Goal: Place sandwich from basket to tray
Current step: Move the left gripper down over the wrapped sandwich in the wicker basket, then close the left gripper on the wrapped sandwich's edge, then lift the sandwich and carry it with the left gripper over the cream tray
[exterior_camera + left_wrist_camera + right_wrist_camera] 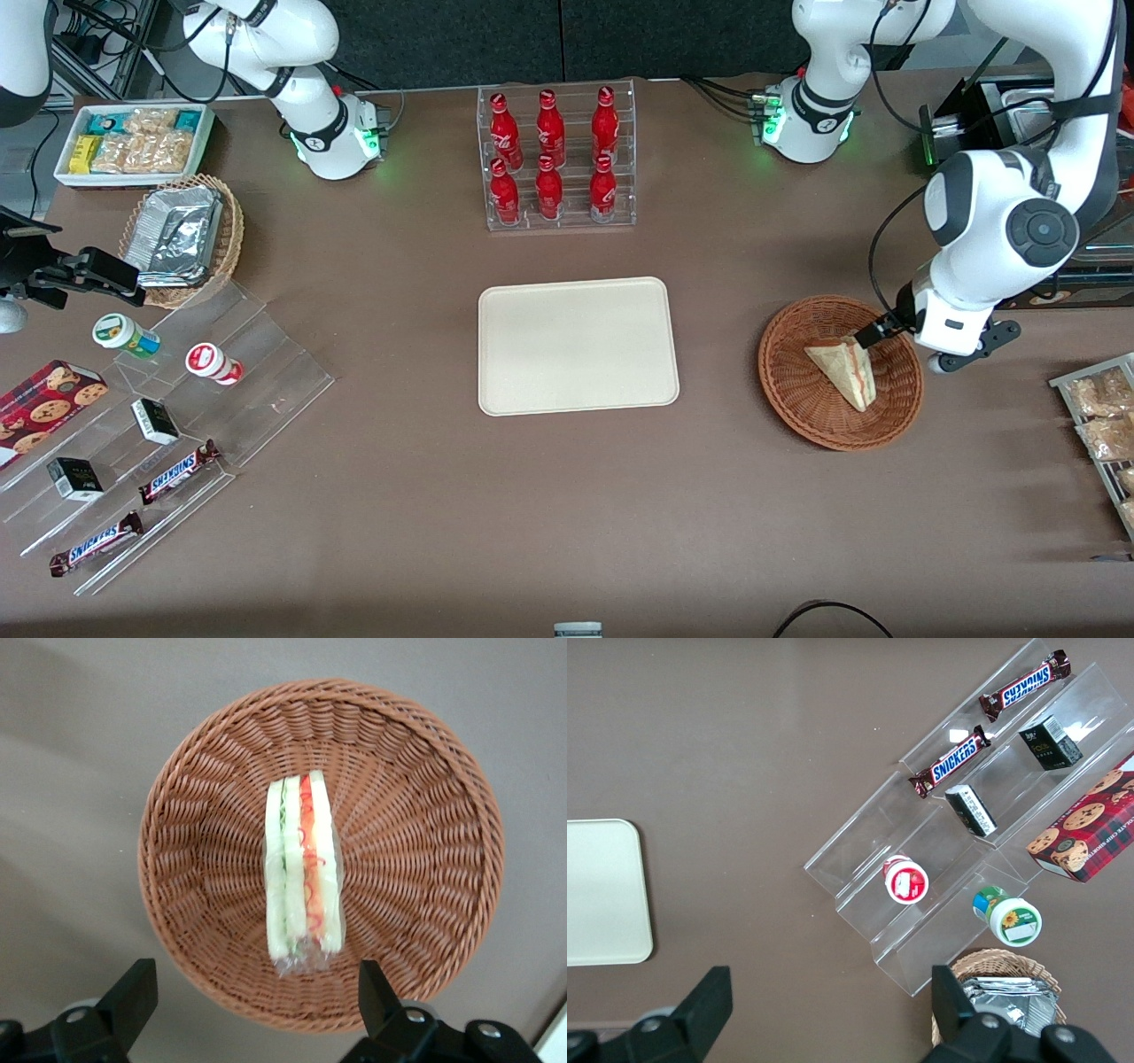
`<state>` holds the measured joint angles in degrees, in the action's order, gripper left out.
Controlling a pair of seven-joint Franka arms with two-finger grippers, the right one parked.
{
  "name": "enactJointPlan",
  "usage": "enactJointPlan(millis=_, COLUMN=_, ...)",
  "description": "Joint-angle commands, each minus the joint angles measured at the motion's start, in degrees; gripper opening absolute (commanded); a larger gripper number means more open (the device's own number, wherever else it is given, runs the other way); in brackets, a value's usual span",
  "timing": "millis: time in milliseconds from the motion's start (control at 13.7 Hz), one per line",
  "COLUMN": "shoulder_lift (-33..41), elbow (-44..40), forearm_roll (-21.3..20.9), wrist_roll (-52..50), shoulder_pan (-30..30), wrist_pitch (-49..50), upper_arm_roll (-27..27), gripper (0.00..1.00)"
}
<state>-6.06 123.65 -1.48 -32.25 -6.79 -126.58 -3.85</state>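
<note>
Sandwich (847, 369) lying in reddish-brown basket (791, 387), wrapped in clear film, cut edge with red-orange stripe showing in wrist view (304, 873). Basket (416, 797) on brown table (567, 514) toward working arm's end. Left gripper (873, 334) hovering above basket, fingers (133, 989) spread wide, holding nothing, not touching sandwich. Cream tray (578, 346) bare at table centre, well apart from basket. Rack of red bottles (555, 156) farther from front camera than tray.
</note>
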Motion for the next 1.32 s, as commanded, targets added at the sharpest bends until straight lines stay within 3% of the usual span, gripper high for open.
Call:
enactJointPlan(millis=0, shoulder_lift=-2.10, elbow=1.76, forearm_roll=0.42, wrist_roll=-4.14, shoulder_pan=-0.77, wrist_pitch=-5.23, upper_arm_roll=-0.01, gripper=1.00)
enactJointPlan(millis=439, shoulder_lift=-7.64, elbow=2.21, forearm_roll=0.51, wrist_roll=-4.14, shoulder_pan=-1.56, wrist_pitch=-9.30, upper_arm_roll=0.16, gripper=1.00)
enactJointPlan(millis=512, shoulder_lift=-8.34, elbow=2.21, forearm_roll=0.51, wrist_roll=-4.05, shoulder_pan=-1.56, wrist_pitch=-9.30, upper_arm_roll=0.16, gripper=0.96)
enactJointPlan(millis=585, shoulder_lift=-8.70, elbow=2.21, forearm_roll=0.51, wrist_roll=-4.14, shoulder_pan=-1.56, wrist_pitch=-9.30, upper_arm_roll=0.16, gripper=0.82)
enactJointPlan(millis=732, shoulder_lift=-9.14, elbow=2.21, forearm_roll=0.51, wrist_roll=-4.05, shoulder_pan=-1.56, wrist_pitch=-9.21, upper_arm_roll=0.16, gripper=0.24)
enactJointPlan(millis=805, shoulder_lift=-9.23, elbow=2.21, forearm_roll=0.51, wrist_roll=-3.97, shoulder_pan=-1.56, wrist_pitch=-9.21, upper_arm_roll=0.16, gripper=0.04)
enactJointPlan(millis=878, shoulder_lift=-9.58, elbow=1.95, forearm_roll=0.51, wrist_roll=-3.79, shoulder_pan=-1.64, wrist_pitch=-8.86, upper_arm_roll=0.25, gripper=0.00)
enactJointPlan(millis=1244, shoulder_lift=-12.31, elbow=-5.59, forearm_roll=0.51, wrist_roll=-4.32, shoulder_pan=-2.43, wrist_pitch=-1.33, upper_arm_roll=1.30, gripper=0.00)
